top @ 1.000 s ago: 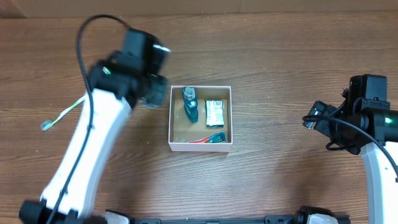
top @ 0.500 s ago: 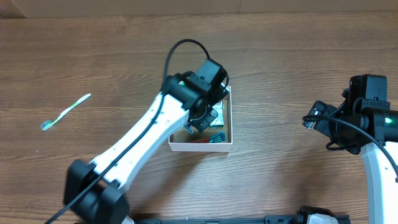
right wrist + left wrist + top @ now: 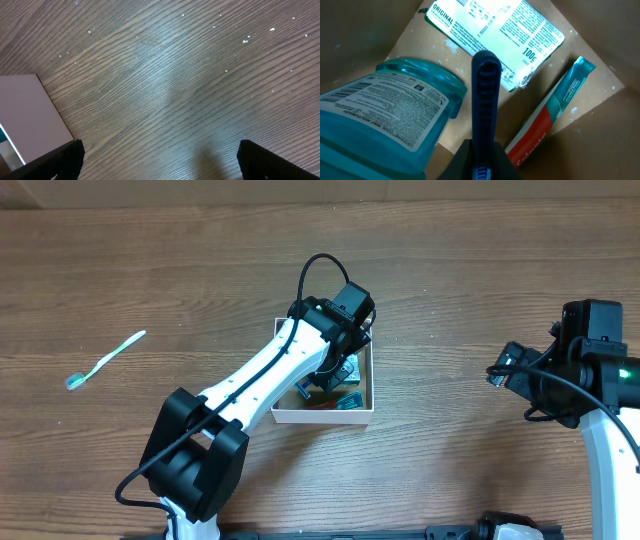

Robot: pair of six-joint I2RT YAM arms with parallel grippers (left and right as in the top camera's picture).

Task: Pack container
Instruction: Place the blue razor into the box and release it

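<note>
The container (image 3: 322, 417) sits near the middle of the tabletop (image 3: 200, 260), its white walls framing a brown base. The left arm reaches across its left wall, so the left hand (image 3: 331, 374) hangs inside the box, over the base and toward its right half. In the left wrist view this hand is closed on a slim dark blue ribbed piece (image 3: 484, 112), which juts out from between the dark fingers (image 3: 501, 162); I cannot tell what the piece is.

Below it, on the base, lie three items:
- a teal bottle (image 3: 385, 117) with a printed label, to the left
- a white and green packet (image 3: 495, 35) marked ORIGINAL, further up
- a teal and red tube (image 3: 552, 117), lying aslant to the right along the wall

The blue piece points toward the packet. Whether it touches the packet cannot be told.

The right hand (image 3: 500, 370) hovers over bare wood, well apart from the container on its right side. Its fingers (image 3: 65, 160) are spread wide with nothing between them.

A pale green toothbrush (image 3: 105, 361) lies alone on the tabletop, far to the left of the box.
</note>
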